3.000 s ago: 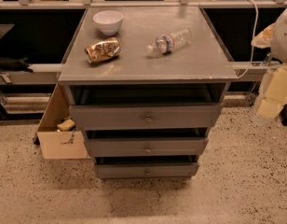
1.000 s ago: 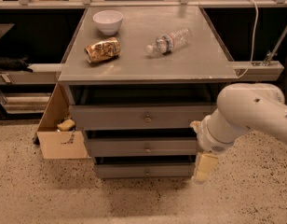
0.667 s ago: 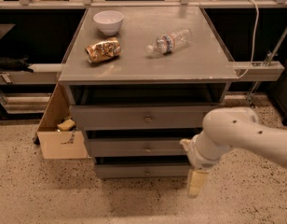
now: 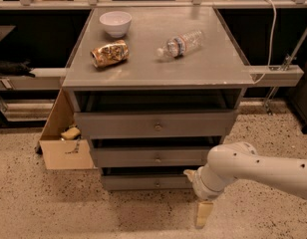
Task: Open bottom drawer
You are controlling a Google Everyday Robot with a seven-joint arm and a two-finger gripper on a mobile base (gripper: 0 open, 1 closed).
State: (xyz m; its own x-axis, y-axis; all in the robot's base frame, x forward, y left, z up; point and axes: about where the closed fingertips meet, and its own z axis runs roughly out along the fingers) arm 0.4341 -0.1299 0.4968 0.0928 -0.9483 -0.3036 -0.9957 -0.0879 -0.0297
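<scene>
The bottom drawer (image 4: 138, 182) is the lowest grey front of three stacked under the grey table top (image 4: 158, 63). It has a small round knob (image 4: 157, 184) at its centre and looks pushed in. My white arm (image 4: 253, 168) reaches in from the right. My gripper (image 4: 203, 213) hangs pointing down near the floor, in front of the drawer's right end and to the right of the knob. It touches nothing that I can see.
Above are the middle drawer (image 4: 153, 157) and the top drawer (image 4: 156, 125). On the table top are a white bowl (image 4: 115, 22), a crumpled snack bag (image 4: 109, 53) and a lying water bottle (image 4: 180, 44). An open cardboard box (image 4: 64, 138) stands on the floor to the left.
My arm has swung in from the right edge and down. The gripper has gone from beside the table to low in front of the drawers. The drawers have not moved.
</scene>
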